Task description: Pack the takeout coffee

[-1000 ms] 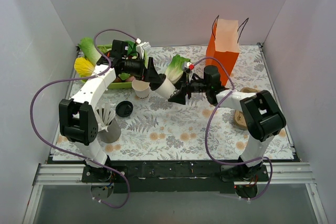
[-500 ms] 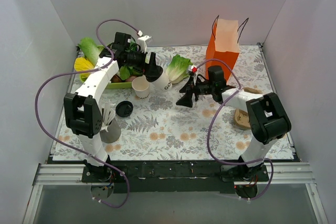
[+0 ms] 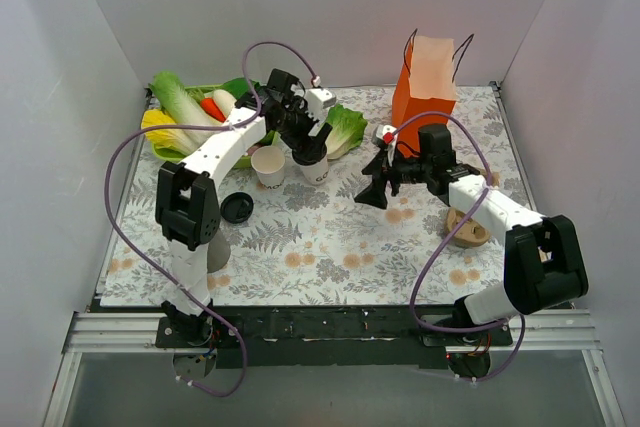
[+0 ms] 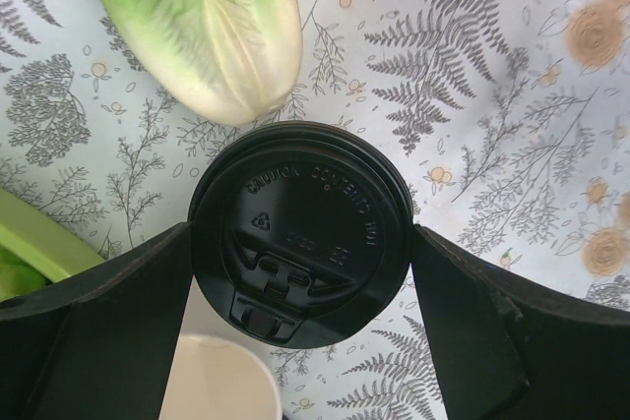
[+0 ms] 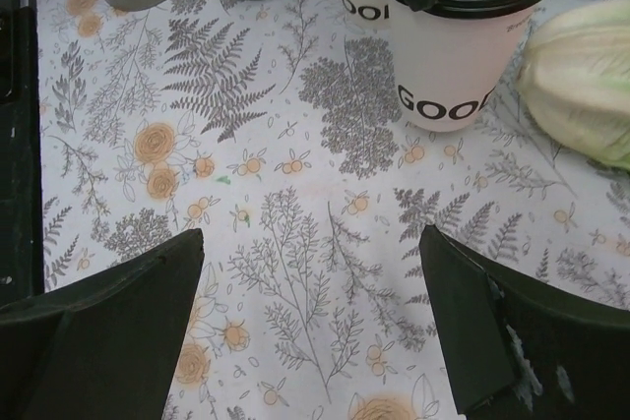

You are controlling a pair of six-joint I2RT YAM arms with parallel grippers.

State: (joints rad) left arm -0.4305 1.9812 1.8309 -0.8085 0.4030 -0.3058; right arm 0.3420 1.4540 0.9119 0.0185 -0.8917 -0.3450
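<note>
The left gripper (image 3: 308, 151) clasped the coffee (image 3: 318, 175) from above. The open cup (image 3: 268, 165) crowded it at 9 o'clock, lettuce (image 3: 342, 129) at 1, the right gripper (image 3: 372, 185) near at 3. From 4 to 7 o'clock the mat (image 3: 320, 237) lay bare. The bag (image 3: 424, 97) stood at 2.

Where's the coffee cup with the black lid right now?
In the top view, the takeout coffee stands mid-table between the left gripper's fingers, with the open cup on its left and the lettuce just behind.

White cup (image 5: 448, 66), black lid (image 4: 300, 233)
</note>
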